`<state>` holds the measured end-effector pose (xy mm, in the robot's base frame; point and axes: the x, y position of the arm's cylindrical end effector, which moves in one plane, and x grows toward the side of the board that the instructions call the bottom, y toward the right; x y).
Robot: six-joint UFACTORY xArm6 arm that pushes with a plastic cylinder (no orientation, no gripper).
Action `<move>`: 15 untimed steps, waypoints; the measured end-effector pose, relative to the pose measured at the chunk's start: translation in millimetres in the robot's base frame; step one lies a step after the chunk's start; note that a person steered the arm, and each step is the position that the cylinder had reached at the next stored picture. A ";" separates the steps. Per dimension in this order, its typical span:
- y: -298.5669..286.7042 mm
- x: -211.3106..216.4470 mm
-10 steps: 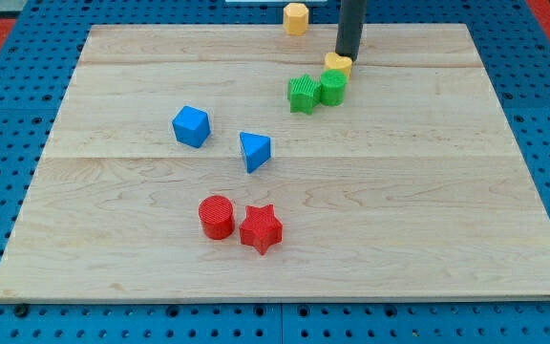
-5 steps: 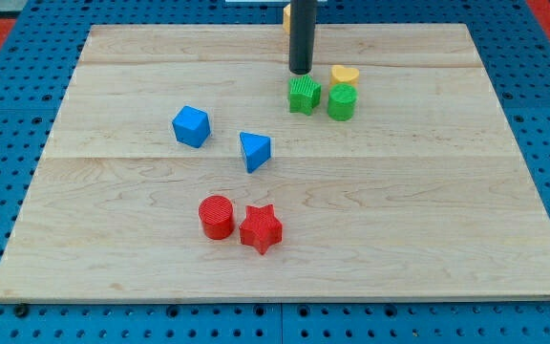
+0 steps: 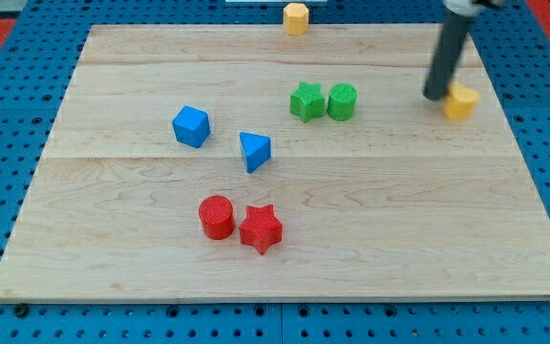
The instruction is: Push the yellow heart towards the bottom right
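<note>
The yellow heart [image 3: 461,100] lies on the wooden board [image 3: 285,248] near its right edge, in the upper half. My tip [image 3: 435,96] is just left of the heart, touching or nearly touching it; the rod is blurred. A green star [image 3: 306,100] and a green cylinder [image 3: 342,101] sit side by side well to the tip's left.
A yellow hexagon [image 3: 296,18] sits at the board's top edge. A blue cube [image 3: 191,126] and a blue triangle [image 3: 253,150] lie left of centre. A red cylinder [image 3: 217,216] and a red star [image 3: 261,228] touch lower down.
The yellow heart has moved far to the right and slightly down. My tip swung from above the green star to the heart's left side. The green blocks hardly moved.
</note>
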<state>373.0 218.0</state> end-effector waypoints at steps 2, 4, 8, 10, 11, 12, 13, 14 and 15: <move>7.2 5.7; 15.2 -33.8; 77.5 -6.2; 64.6 106.0; 29.5 143.6; -3.1 156.7; -19.4 140.9; -61.0 135.7; -87.5 144.9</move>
<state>517.9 130.5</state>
